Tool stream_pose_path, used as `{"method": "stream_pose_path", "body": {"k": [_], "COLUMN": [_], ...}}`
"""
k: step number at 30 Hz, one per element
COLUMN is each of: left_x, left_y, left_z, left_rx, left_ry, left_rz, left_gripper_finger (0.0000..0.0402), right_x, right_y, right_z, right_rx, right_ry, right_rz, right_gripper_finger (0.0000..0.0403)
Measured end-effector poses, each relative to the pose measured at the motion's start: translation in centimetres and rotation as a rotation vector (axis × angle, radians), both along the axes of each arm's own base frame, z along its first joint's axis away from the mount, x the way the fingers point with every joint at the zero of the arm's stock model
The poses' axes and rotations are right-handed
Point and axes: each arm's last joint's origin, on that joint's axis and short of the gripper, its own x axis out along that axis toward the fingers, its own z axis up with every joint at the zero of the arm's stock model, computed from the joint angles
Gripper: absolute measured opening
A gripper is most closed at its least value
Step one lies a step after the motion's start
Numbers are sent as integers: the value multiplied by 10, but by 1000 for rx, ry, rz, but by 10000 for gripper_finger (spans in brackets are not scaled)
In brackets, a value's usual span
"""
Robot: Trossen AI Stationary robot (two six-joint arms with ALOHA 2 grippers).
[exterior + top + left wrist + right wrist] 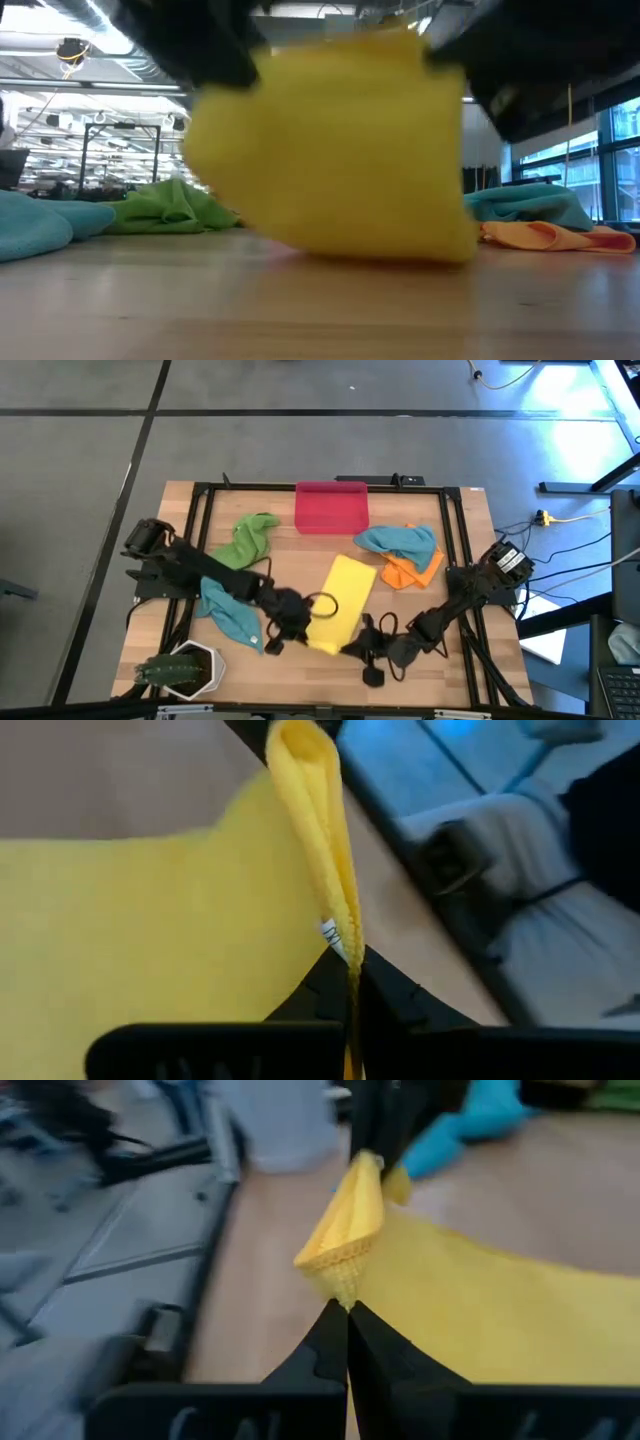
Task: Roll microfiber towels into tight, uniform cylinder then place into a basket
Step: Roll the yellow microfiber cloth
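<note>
Looking down on the wooden surface (460, 550) with its black frame, we've got grey floor all around and cables trailing off to the right; from table height the room behind looks like a big open hall with ceiling lights and windows. The yellow towel (338, 604) lies near the middle, running toward the front edge. Our left gripper (297, 622) is at its front-left corner with the fingers (352, 1020) pinched shut on the yellow edge, and the right gripper (362, 643) is at the front-right corner, fingers (346, 1342) also clamped tight on a folded bit of the same towel. The front edge is lifted off the wood. The basket (331, 507) sits empty at the back, well apart from it. Around it: a green towel (247, 539) back left, a blue towel (231, 613) under the left arm, another blue one (399, 541) lying on the orange towel (414, 570) to the right, and a white plant pot (186, 667) at the front-left corner.
</note>
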Motion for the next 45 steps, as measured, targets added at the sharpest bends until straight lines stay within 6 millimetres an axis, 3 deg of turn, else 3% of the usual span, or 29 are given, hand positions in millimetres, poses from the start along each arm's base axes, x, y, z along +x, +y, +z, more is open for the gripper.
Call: {"method": "stream_pose_path", "body": {"k": [5,10,14,21,27,40,45], "left_x": [-5,-7,-3,13,25,52,56], "left_y": [-41,-53,-38,11,47,84,95], "left_z": [22,32,28,23,19,-18,-30], "left_rx": [50,122,179,324,384,421,426], "left_ry": [8,4,43,52,41,34,65], "left_rz": [-51,-25,27,142,183,186,212], "left_gripper_finger": [0,0,0,0,0,0,0], "right_x": [11,20,19,10,7,-8,-3], "right_y": [30,44,40,25,6,-9,-17], "right_z": [13,5,0,-3,-11,-20,-21], "right_rx": [-27,-66,-105,-255,-267,-248,-226], "right_ry": [4,152,198,263,350,436,463], "right_rz": [102,70,11,-157,-323,-514,-537], "right_gripper_finger": [0,0,0,0,0,0,0]}}
